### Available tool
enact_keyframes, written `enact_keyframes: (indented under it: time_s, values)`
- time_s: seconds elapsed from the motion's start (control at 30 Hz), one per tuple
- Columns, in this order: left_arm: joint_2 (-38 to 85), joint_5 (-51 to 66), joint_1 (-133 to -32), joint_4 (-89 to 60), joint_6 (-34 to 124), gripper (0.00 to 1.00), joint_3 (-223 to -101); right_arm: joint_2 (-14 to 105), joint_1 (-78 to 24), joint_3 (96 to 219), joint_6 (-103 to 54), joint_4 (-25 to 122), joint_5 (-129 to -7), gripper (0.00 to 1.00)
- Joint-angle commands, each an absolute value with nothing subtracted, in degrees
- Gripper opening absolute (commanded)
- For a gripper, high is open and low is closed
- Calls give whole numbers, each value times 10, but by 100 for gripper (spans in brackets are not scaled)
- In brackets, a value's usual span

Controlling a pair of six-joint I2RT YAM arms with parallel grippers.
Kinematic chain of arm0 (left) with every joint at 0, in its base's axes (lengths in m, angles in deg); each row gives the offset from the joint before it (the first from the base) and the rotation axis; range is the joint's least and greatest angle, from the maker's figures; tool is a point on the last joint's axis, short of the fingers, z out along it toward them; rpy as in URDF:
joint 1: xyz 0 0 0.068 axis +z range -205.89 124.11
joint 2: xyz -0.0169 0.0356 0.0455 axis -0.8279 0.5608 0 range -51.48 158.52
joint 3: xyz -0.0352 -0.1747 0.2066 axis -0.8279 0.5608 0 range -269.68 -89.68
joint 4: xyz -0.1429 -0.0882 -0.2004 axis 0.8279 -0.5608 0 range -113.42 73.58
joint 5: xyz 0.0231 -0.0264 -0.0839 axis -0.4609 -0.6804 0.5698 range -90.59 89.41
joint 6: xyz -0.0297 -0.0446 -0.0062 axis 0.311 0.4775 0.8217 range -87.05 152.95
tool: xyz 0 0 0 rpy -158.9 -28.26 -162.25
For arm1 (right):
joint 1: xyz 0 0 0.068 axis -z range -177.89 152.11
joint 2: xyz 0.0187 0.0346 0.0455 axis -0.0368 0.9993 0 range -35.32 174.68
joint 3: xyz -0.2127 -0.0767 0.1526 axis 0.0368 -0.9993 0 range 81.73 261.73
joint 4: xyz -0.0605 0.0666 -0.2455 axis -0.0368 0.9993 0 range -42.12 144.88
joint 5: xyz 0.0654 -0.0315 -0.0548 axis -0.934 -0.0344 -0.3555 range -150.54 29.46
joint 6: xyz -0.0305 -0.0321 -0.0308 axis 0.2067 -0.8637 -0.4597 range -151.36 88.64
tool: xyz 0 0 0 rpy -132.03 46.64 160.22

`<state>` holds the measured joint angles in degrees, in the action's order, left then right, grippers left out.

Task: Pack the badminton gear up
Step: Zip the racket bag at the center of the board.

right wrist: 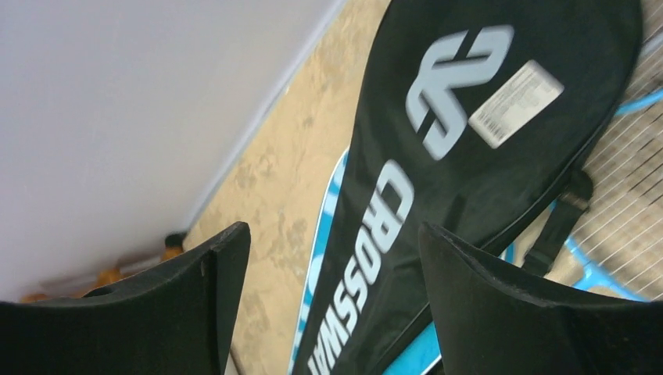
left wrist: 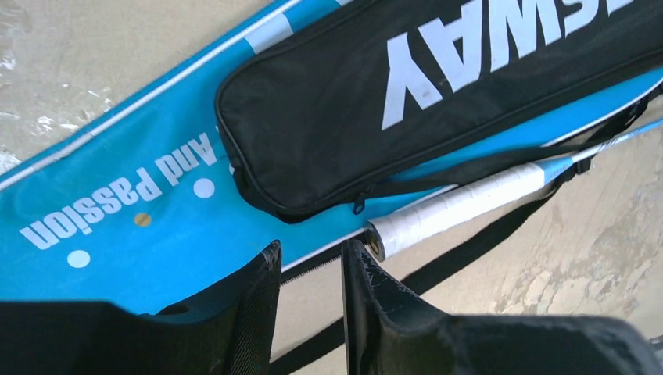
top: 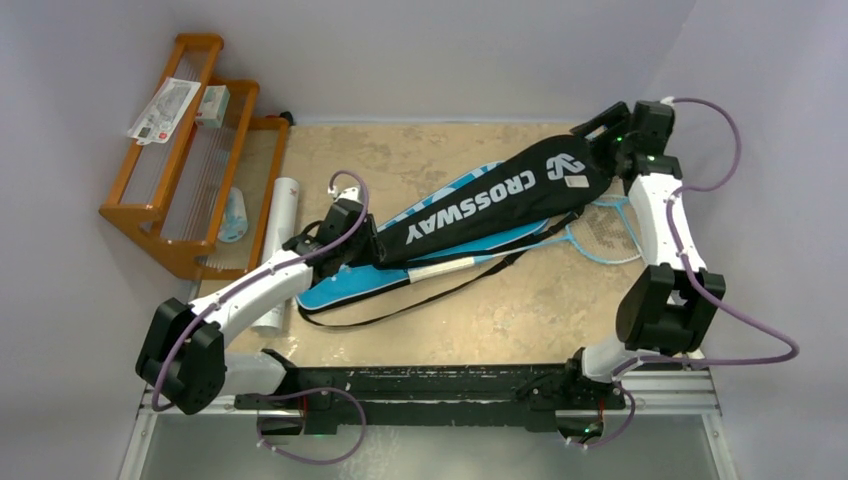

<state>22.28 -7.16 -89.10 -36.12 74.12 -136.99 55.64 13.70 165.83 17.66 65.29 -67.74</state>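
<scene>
Rack [top: 150, 222] — far-left | white tube [top: 283, 215] beside | black cover [top: 480, 200] atop blue cover [top: 345, 290]

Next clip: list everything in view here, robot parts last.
Black CROSSWAY cover: one, black, mid-table, atop blue cover.
Blue cover: one, blue, beneath it.
Racket: one, light blue, white grip, partly under covers.
Tube: one, white, table's left, beside rack.
Strap: one, black, trailing on table.
Rack: one, orange wood, far left.
Packets: three, whitish, on rack.
Table: one, mottled beige.
Left gripper: one, black, open, over blue cover's narrow end.
Right gripper: one, black, open, above black cover's wide end.
</scene>
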Motion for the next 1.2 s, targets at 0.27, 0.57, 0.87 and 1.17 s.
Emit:
enact_keyframes:
  time_s: [0.27, 0.57, 0.87, 1.17]
  values:
    - [239, 13, -861, -252, 767, 27, -1332, 521, -132, 1475, 298, 578, -657, 57]
    - [243, 23, -860, -249, 748, 26, -1330, 589, -172, 1451, 325, 597, -645, 44]
    - [254, 46, -861, -229, 744, 27, -1318, 608, -172, 1423, 360, 611, -563, 43]
    - [257, 78, -861, -221, 714, 28, -1316, 641, -172, 1423, 368, 599, -562, 35]
